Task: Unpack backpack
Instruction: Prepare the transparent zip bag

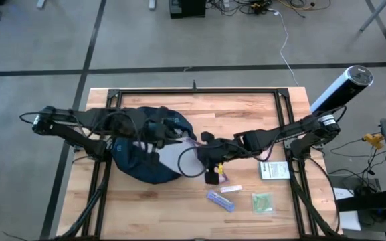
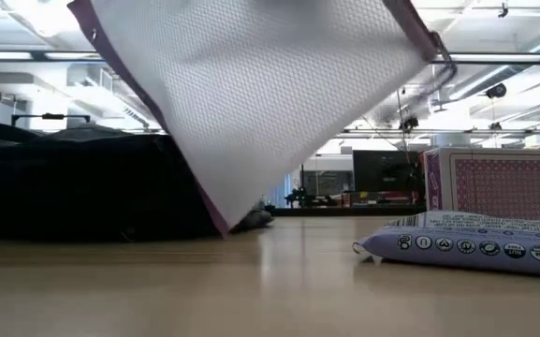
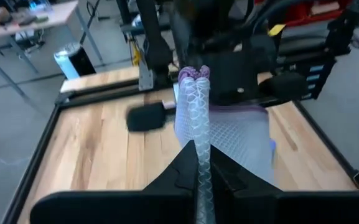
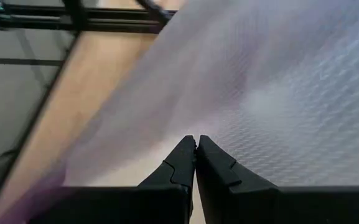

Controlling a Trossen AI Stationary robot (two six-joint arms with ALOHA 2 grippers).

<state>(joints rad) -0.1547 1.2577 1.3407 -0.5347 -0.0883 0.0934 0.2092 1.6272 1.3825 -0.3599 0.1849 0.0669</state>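
Closest to the low camera, a purple snack packet [image 2: 471,246] lies flat on the table [image 1: 146,207], with a box of playing cards [image 2: 499,184] standing just behind it.

The clear mesh pouch [image 1: 172,159] with a purple edge hangs above the table, tilted, one corner pointing down toward the wood. Only the left gripper grips it. The left gripper [image 3: 203,180] has its fingers pressed together on a bunched, pleated edge of the pouch. The right gripper [image 4: 196,163] has its fingers together against the pouch's mesh face.

The backpack [image 1: 139,144] lies on the table at roughly 9 o'clock from the table's centre, dark navy and slumped, under the left arm. The pouch sits at its 3 o'clock edge, between the two arms.

In the overhead view, the purple packet lies at about 5 o'clock from the pouch. A small green packet [image 1: 262,201] lies at 3 o'clock of the purple packet, apart from it. A white card or booklet [image 1: 274,171] lies near the table's 3 o'clock edge, beside the right arm.
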